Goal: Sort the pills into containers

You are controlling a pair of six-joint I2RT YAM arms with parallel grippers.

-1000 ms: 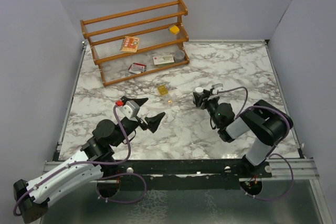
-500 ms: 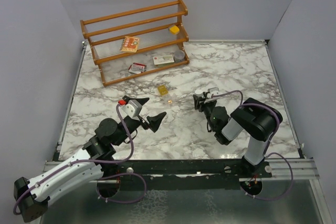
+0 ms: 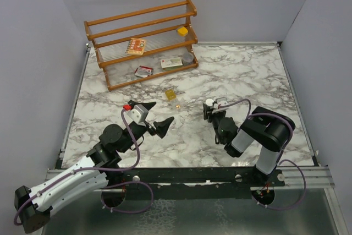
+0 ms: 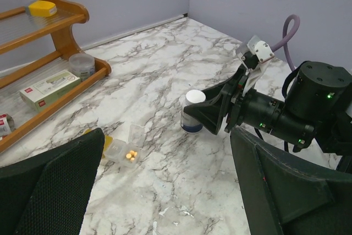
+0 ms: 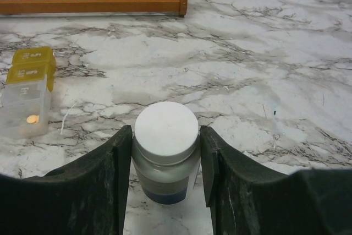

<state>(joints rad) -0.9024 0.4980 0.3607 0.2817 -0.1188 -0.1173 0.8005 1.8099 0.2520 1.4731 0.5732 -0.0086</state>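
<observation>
Across the white marble bench (image 3: 247, 70), the left tool (image 3: 161, 112) hangs wide open and empty; the right tool (image 3: 210, 105) clamps the upright white-capped grey bottle (image 5: 166, 130). Loose grip could topple it toward the tiny yellow pills (image 4: 131, 156), lying apart in their clear plastic case (image 4: 120, 149).

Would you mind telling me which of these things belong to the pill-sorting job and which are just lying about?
Part of the job: pills, clear pill case, pill bottle gripped by the right gripper, open left gripper.

Just lying about: wooden rack, printed boxes, yellow cube, small round container.
</observation>
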